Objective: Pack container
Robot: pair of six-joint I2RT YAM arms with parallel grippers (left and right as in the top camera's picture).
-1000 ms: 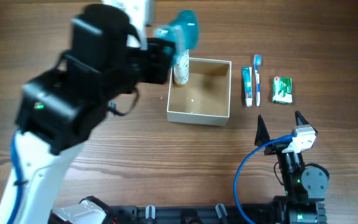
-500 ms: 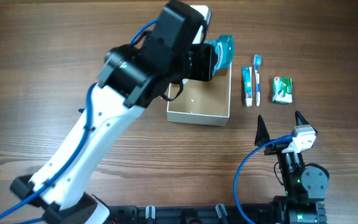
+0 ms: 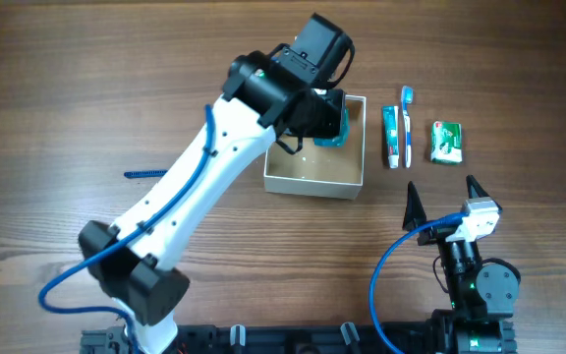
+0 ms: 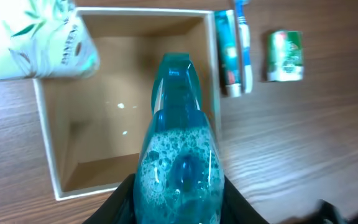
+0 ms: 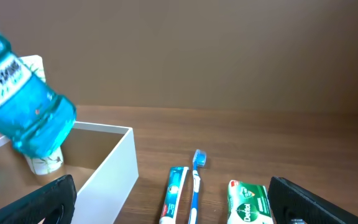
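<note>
Looking from overhead: left pincer (image 3: 322,113) clamped on a blue bottle (image 3: 334,130) over the far right part of the container (image 3: 312,185), middle of the counter (image 3: 86,79); right pincer (image 3: 440,185) gaping, empty, near right. From the left wrist: white tube (image 4: 36,40) filling the far left corner, so lower onto bare cardboard. From the right wrist: bottle tilted; level before letting go.

Toothpaste tube (image 3: 391,138) and toothbrush (image 3: 407,126) lie side by side, green packet (image 3: 446,143) near them.
</note>
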